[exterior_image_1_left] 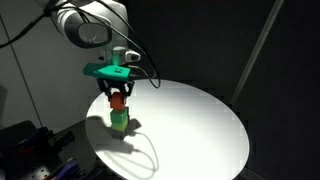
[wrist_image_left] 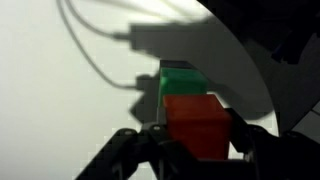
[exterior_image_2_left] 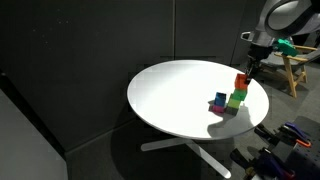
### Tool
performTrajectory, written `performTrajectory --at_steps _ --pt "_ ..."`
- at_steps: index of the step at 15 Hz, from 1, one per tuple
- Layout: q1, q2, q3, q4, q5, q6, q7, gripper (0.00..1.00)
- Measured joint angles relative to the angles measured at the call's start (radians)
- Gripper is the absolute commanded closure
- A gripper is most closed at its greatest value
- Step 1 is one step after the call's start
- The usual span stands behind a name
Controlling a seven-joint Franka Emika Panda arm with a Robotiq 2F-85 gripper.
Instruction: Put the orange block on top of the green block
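Observation:
The orange block [exterior_image_1_left: 118, 101] is gripped between my gripper's fingers [exterior_image_1_left: 118, 97], held just above the green block [exterior_image_1_left: 119, 120] on the round white table [exterior_image_1_left: 190, 125]. In an exterior view the orange block [exterior_image_2_left: 241, 82] hangs over the green block [exterior_image_2_left: 236, 99]; I cannot tell whether they touch. In the wrist view the orange block [wrist_image_left: 198, 124] fills the space between the dark fingers [wrist_image_left: 196, 140], with the green block [wrist_image_left: 182, 80] showing behind it.
A small blue block [exterior_image_2_left: 219, 101] stacked on a pink one stands on the table beside the green block. The table edge [exterior_image_2_left: 262, 105] is close to the blocks. A wooden chair [exterior_image_2_left: 294, 68] stands beyond the table. Dark panels surround the scene.

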Motion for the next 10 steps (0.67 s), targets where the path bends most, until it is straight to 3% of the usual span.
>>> performTrajectory --at_steps 3,4,6,8,10 --pt "0.000 0.006 0.000 -0.001 0.000 0.000 -0.001 0.65" --pt "0.000 0.008 0.000 -0.001 0.000 0.000 -0.001 0.16" --pt "0.000 0.010 0.000 -0.001 0.000 0.000 -0.001 0.14" --pt "0.000 0.011 0.000 -0.001 0.000 0.000 -0.001 0.01" --pt "0.000 0.011 0.000 -0.001 0.000 0.000 -0.001 0.00"
